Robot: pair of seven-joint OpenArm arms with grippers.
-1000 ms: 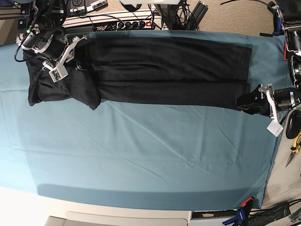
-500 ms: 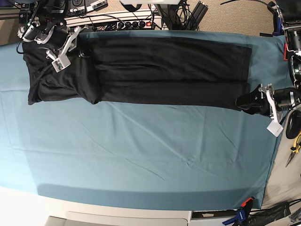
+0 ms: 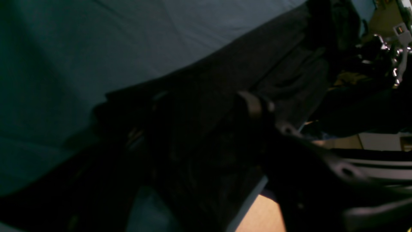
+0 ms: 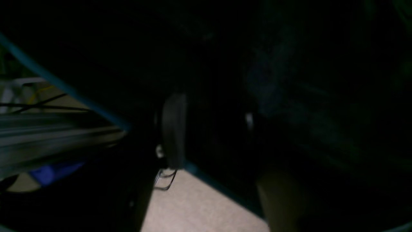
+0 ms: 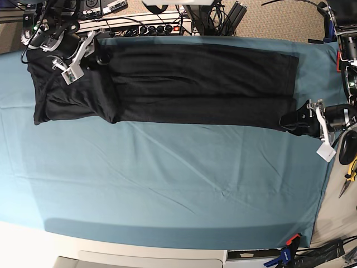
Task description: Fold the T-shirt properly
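Across the far half of the teal-covered desk (image 5: 167,184) lies the shirt (image 5: 189,84), folded into a long dark band. At its left end hovers the right hand (image 5: 97,57), grip unreadable. At its right end, the left hand (image 5: 291,121) is partly open, holding nothing visible.

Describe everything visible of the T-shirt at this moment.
The T-shirt is dark charcoal, soft and matte like cotton. It lies flat on the teal cloth as a long folded band along the far edge, layers overlapping lengthwise, with no print showing. The base view's left end is wider and creased. The left gripper sits at its near right corner; the right gripper is over its far left part.
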